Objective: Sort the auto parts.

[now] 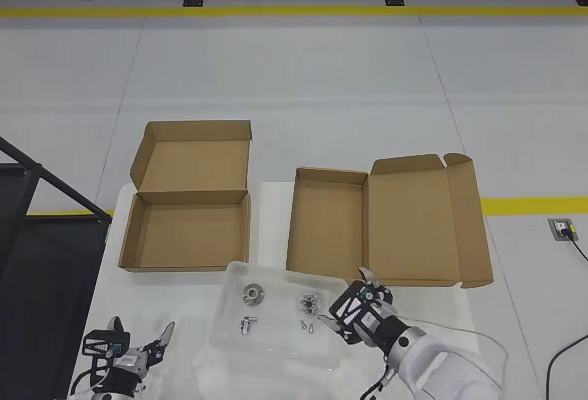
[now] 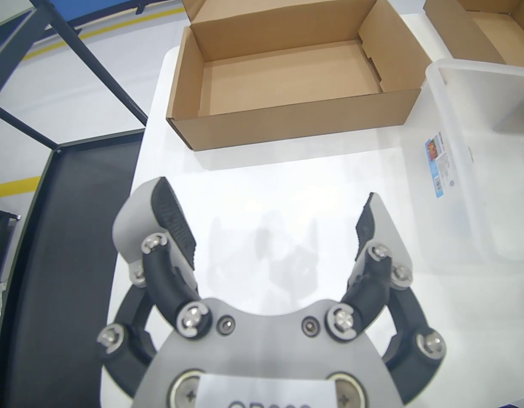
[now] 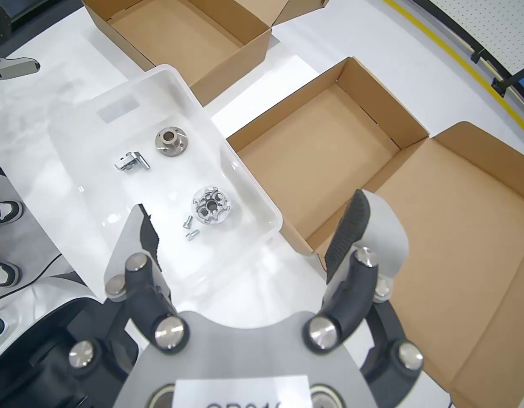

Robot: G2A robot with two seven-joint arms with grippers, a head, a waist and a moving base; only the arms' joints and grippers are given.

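Right tool (image 3: 251,203) hung wide open by the bin's (image 3: 190,91) back right corner, gripping nothing! Every part lay inside the bin: hub (image 3: 170,142), bracket (image 3: 132,162), disc (image 3: 212,205), screws (image 3: 189,229). The danger, I'd say: the screws sat just beside the disc, so a pinch could catch both or flick one away. Left tool (image 2: 266,191), open too, hovered left of the bin. Behind the bin stood the left box (image 2: 287,120) and right box (image 3: 330,129), and the bin's wall crowded the approach.
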